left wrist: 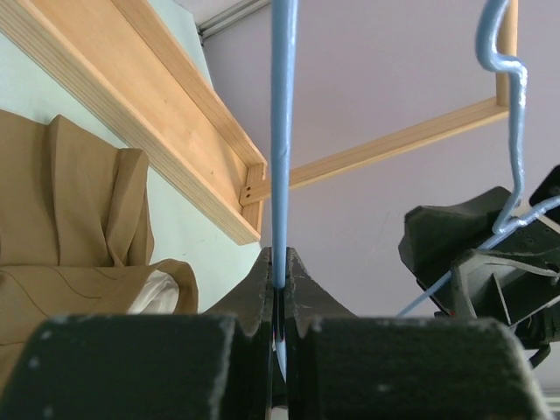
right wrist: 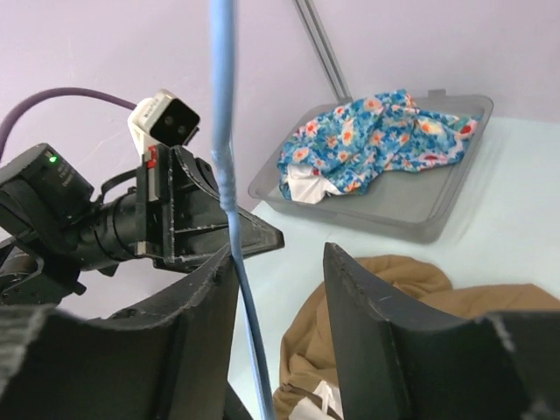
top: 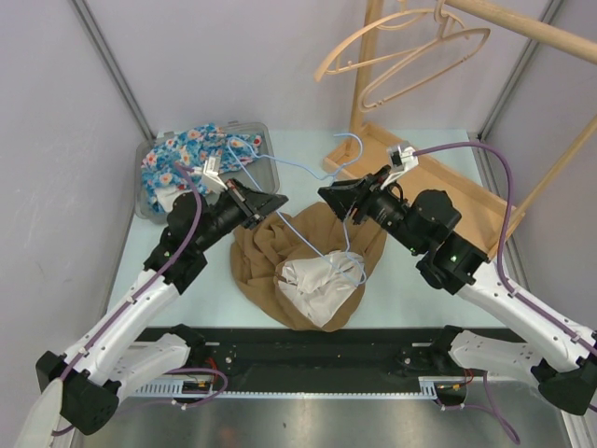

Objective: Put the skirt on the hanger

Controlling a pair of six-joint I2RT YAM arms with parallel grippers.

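Closest to the left wrist lens, the left gripper [left wrist: 280, 262] is clenched on a thin light-blue wire hanger [left wrist: 282, 131]. The wire rises straight out of the seam between its pressed-together fingers and is cut off by the top of the frame.

From the right wrist, the same wire runs down through the right gripper [right wrist: 280, 262]. Those jaws stand apart, and the wire lies along the inner face of one finger [right wrist: 206, 297] without being pinched.

Much of the hanger is easy to follow. From above it shows as a clear outline, but whether any part of it passes under cloth cannot be told.

A brown skirt [top: 270, 261] lies crumpled on the table in front of the arm bases, below and between the two grippers, neither of which touches it. Its white lining [top: 317, 280] is turned out at its near right side. The hanger's lower wires trail across the skirt towards that lining.

Behind the skirt to the left sits a grey tray [right wrist: 411, 210] holding a blue floral garment [right wrist: 376, 140]. Behind the skirt to the right stands a wooden rack [top: 466, 201], with bare wooden hangers [top: 410, 51] on its rail, partly cut off at the top.
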